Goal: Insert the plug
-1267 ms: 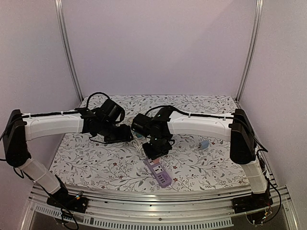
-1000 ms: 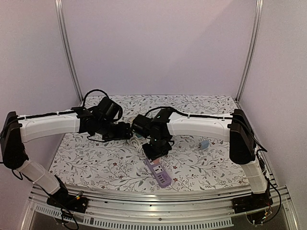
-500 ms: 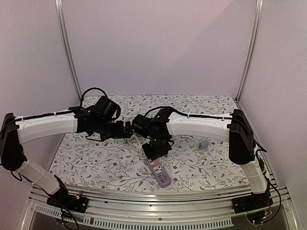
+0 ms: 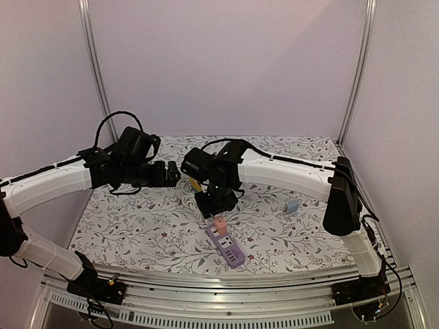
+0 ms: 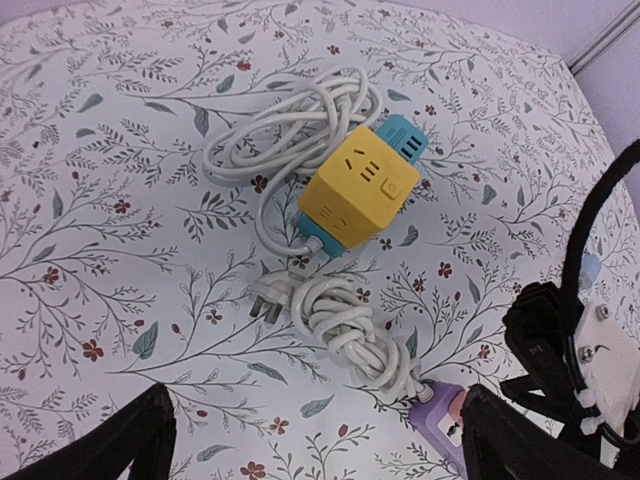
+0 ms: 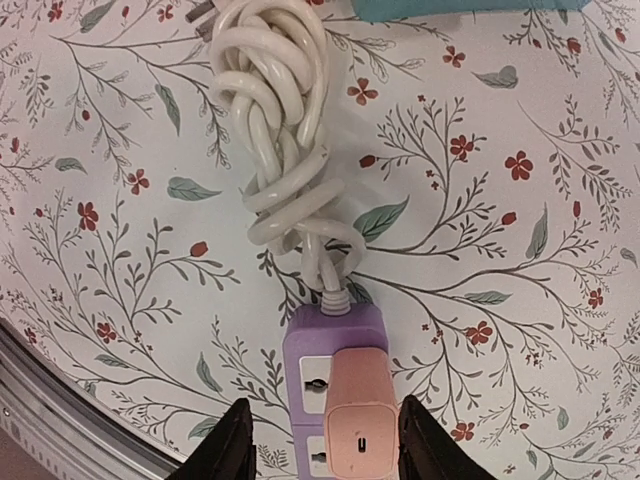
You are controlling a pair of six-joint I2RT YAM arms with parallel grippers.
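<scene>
A pink plug (image 6: 360, 420) stands in the purple power strip (image 6: 312, 352), in the socket nearest the cable end. My right gripper (image 6: 320, 445) hovers above it, open, one finger on each side and neither pressing on it. From above the plug (image 4: 220, 223) shows on the strip (image 4: 232, 249) just below the right gripper (image 4: 214, 200). My left gripper (image 5: 315, 445) is open and empty, raised over the table left of the strip (image 5: 445, 425); from above it (image 4: 171, 174) is left of the right wrist.
The strip's white cable (image 6: 280, 120) lies in a knotted bundle behind it. A yellow and teal cube socket (image 5: 358, 190) with its own coiled white cable (image 5: 290, 125) and loose plug (image 5: 268, 298) lies further back. A small pale blue block (image 4: 292, 206) sits to the right.
The right gripper has lifted off the strip, and the pink plug now shows standing in it. The left arm has drawn back to the left and risen.
</scene>
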